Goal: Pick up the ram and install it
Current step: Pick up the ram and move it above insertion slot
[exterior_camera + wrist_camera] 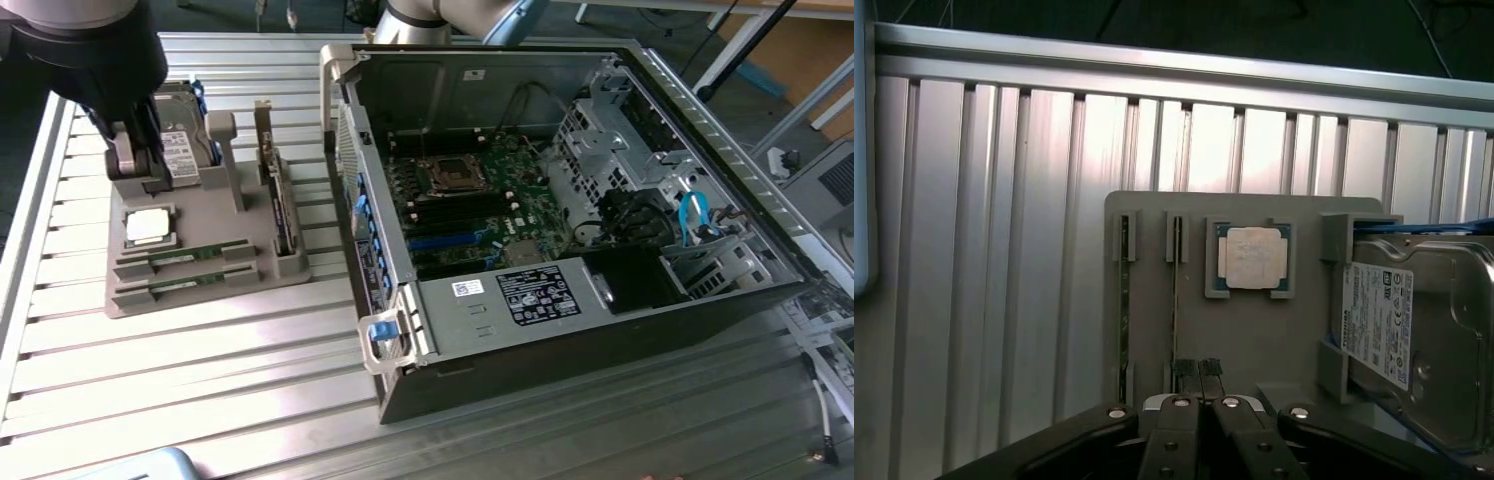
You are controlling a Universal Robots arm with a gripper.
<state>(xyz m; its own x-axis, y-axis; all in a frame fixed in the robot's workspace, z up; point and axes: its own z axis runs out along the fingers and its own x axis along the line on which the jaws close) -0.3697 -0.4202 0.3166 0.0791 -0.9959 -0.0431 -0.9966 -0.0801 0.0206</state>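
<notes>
We're on the wrist view, and the gripper (1199, 372) has its two black fingers pressed together with nothing between them. Just beside the tips lies one end of the thin green ram stick (1175, 300), seen edge-on, resting in its slot of the grey plastic holder tray (1254, 335). One slot further from the gripper, the second green ram stick (1124, 300) runs parallel to it. On the other side of the fingers the square silver processor chip (1252, 257) sits in its grey frame. Past that is the silver hard drive (1409, 330) with its white label, held in a grey bracket.

Over to the exterior view, which adds the wider scene. The open dark computer case (441, 90) lies on its side well apart from the gripper, on the ribbed aluminium tabletop (200, 370), with its green motherboard (481, 200) exposed. From here we see the two sticks from the side, lying in the tray's end furthest from the arm. A tall dark expansion card (274, 200) stands on edge along the tray's side nearest the case. The arm hangs over the hard-drive end of the tray.
</notes>
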